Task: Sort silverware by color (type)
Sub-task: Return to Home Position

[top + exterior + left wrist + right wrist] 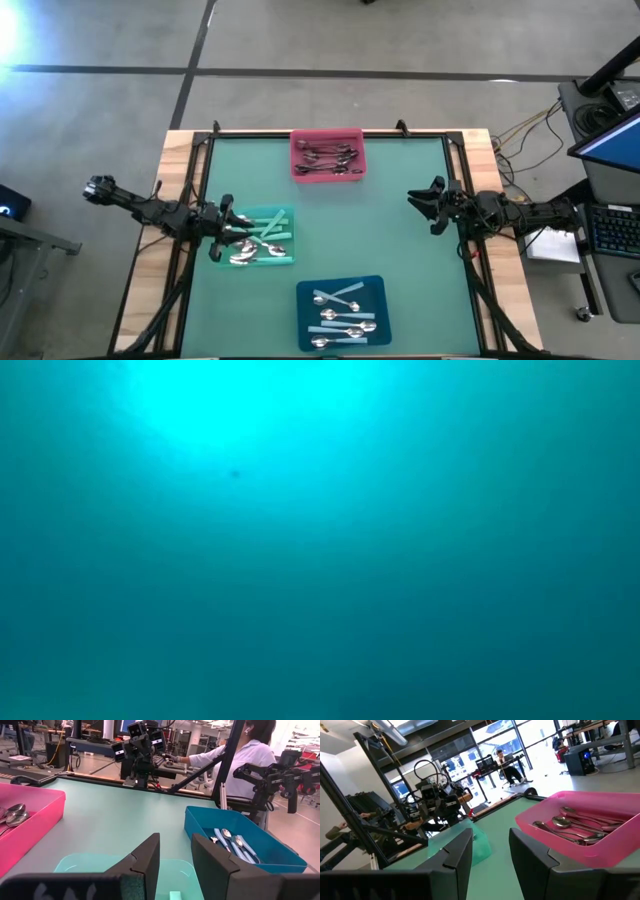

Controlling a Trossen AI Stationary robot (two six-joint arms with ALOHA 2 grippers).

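Note:
Three trays lie on the green mat. A pink tray (327, 155) near the far edge holds dark metal spoons (572, 829). A mint-green tray (268, 240) on the left holds mint-handled spoons (262, 250). A blue tray (342, 310) near the near edge holds pale-blue-handled spoons (231, 841). My left gripper (230, 230) (175, 865) is open and hangs over the left part of the mint-green tray. My right gripper (424, 208) (490, 854) is open over the mat near the table's right edge, pointing left. The low view is a teal blur.
A wooden rim and a black frame (330, 133) border the mat. Bare mat (390, 225) lies between the three trays. A seated person (240, 755) and desks stand beyond the table's right side.

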